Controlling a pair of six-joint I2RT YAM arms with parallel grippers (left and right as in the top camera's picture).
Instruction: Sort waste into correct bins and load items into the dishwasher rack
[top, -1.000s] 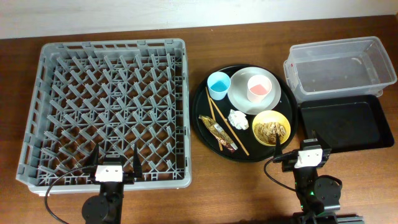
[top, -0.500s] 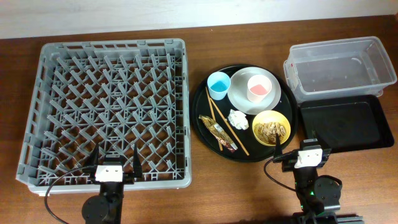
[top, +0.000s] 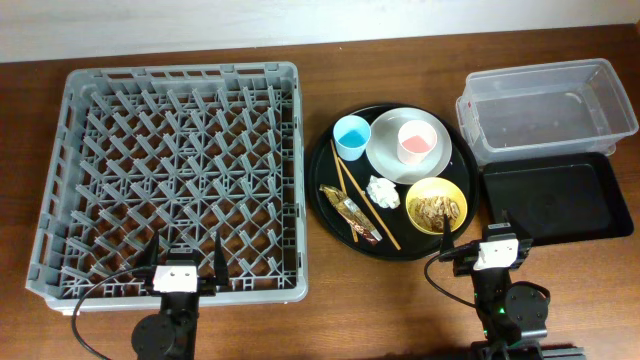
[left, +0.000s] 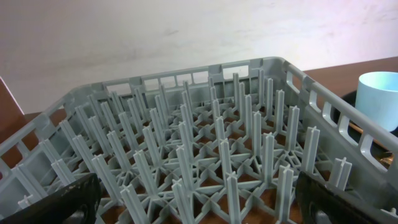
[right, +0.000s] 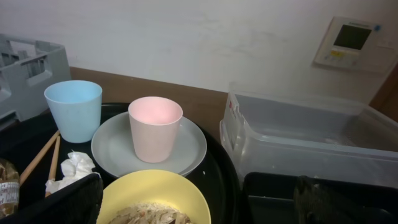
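Just ahead of the right gripper (top: 475, 228), spread wide and empty, sat the yellow bowl (right: 155, 186) of food scraps (top: 438, 208) on the round black tray (top: 405, 247). The left gripper (top: 185, 250), equally spread, hung well apart at the dishwasher rack's (top: 180, 72) near edge. Overhead alone showed the shallow black tray's (top: 550, 200) full length, off to that right gripper's right.
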